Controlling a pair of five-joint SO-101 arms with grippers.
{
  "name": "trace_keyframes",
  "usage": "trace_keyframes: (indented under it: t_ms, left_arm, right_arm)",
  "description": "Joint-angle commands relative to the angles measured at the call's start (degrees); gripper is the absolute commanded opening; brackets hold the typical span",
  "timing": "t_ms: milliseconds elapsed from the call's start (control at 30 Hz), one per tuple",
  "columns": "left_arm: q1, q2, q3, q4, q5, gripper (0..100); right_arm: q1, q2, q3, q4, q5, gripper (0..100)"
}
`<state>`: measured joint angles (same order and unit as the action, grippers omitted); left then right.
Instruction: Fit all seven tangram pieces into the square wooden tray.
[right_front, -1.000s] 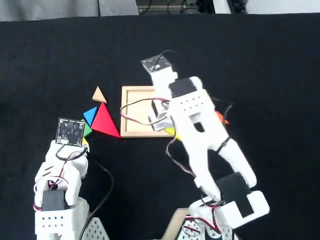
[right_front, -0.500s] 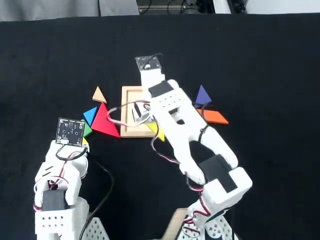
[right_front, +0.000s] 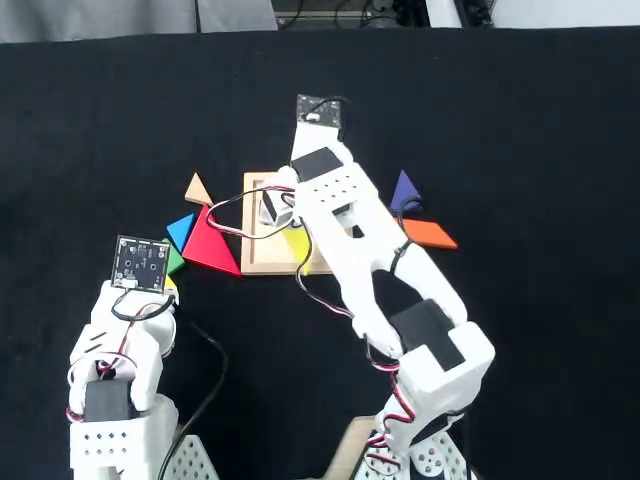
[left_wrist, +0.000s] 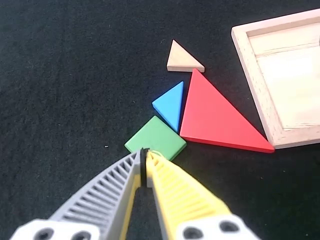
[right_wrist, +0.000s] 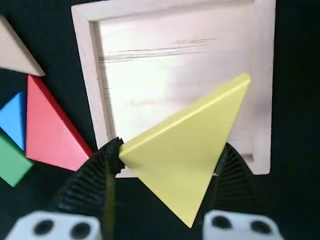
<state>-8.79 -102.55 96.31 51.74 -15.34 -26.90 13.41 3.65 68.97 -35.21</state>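
The square wooden tray (right_front: 248, 225) lies flat on the black tabletop (right_front: 520, 120), its floor bare in the wrist views. The right tool (right_wrist: 170, 150) is above the tray's near rim, pinching the yellow triangle (right_wrist: 185, 155) between its 2 dark fingers (right_wrist: 100, 170). The triangle hangs partly over the tray's floor and partly over that near rim. 1 corner points across the tray toward its far side. I cannot tell whether the piece touches the wood.

On the tray's side toward the left arm, 4 pieces sit on the tabletop. The large red triangle (left_wrist: 215, 120) is just beside the tray, with 1 tip at the tray's near corner. The blue triangle (left_wrist: 170, 104) lies along the red one's outer edge, farther from the tray. The green square (left_wrist: 156, 139) is next to the blue piece, farther out again. The small tan triangle (left_wrist: 182, 57) sits by the red triangle's top point, near the tray's far corner but apart from it.

The left tool (left_wrist: 144, 152) has its grey and yellow fingers pressed together and holds nothing. Its tip is at the green square's edge, well apart from the tray.

On the tray's opposite side lie the purple triangle (right_front: 404, 190) and the orange parallelogram (right_front: 430, 233), near the tray and outside it.
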Motion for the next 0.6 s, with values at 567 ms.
trace_keyframes:
  t_ms: [567]
  left_arm:
    - [0.48, 0.0, 1.19, 0.26, -0.35, 3]
  right_arm:
    - [4.75, 10.68, -9.36, -1.49, -30.68, 14.9]
